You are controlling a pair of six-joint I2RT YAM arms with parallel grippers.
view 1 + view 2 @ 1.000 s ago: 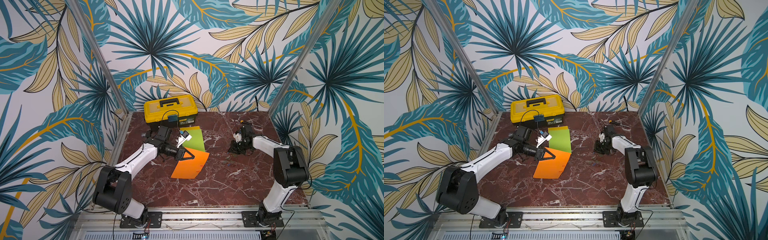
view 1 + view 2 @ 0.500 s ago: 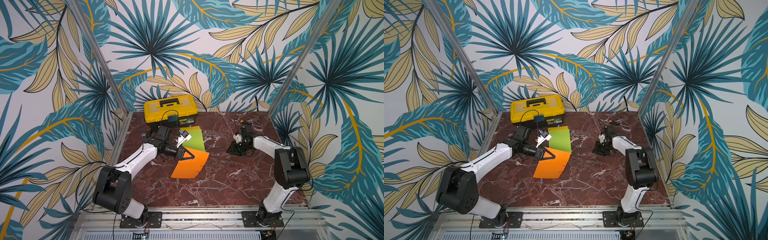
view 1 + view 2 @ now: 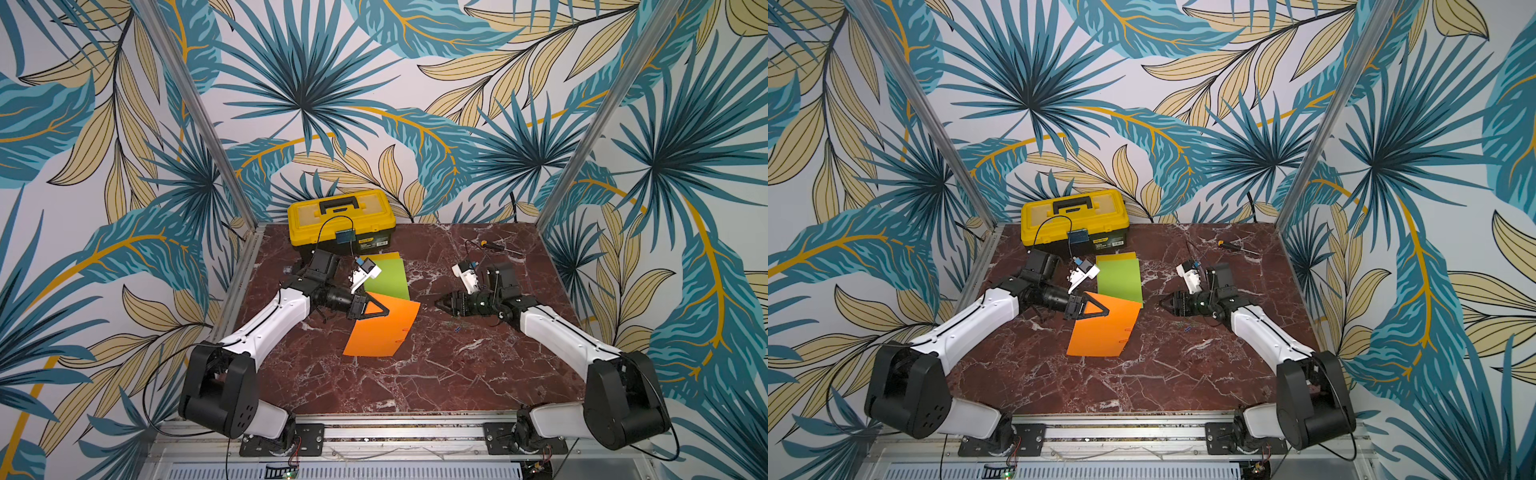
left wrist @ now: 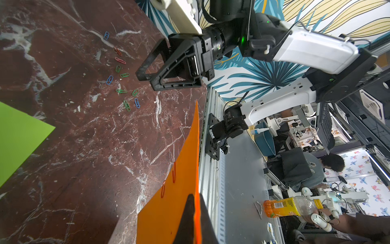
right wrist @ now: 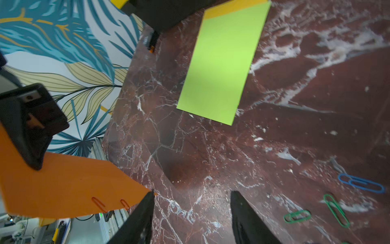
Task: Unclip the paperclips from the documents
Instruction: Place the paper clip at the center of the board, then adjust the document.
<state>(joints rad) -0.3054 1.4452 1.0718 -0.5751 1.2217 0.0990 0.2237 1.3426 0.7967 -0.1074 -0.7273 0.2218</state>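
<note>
Item: marble-patterned table (image 3: 415,382) with two arms at work. Left gripper (image 3: 387,311): fingers pressed together, pinching one edge of the orange sheet (image 3: 382,332), which is held up clear of the table; the wrist view shows the fingers (image 4: 190,219) clamped on the paper. Two red paperclips (image 4: 174,175) sit side by side on a free edge of that sheet, also visible from the right wrist (image 5: 98,203). Right gripper (image 5: 191,196): fingers spread, nothing between them, poised well above bare table near a corner of the orange sheet. Loose paperclips (image 4: 122,80), blue, green and red, lie scattered on the table beside the right gripper. Lime green sheet (image 3: 386,278): flat on the table behind the orange one, covering a yellow sheet (image 3: 386,254) of which only a strip at the far edge shows. Yellow-and-black toolbox (image 3: 340,220): closed, at the back. Small screwdriver (image 3: 492,246): back right, well apart from the sheets.
</note>
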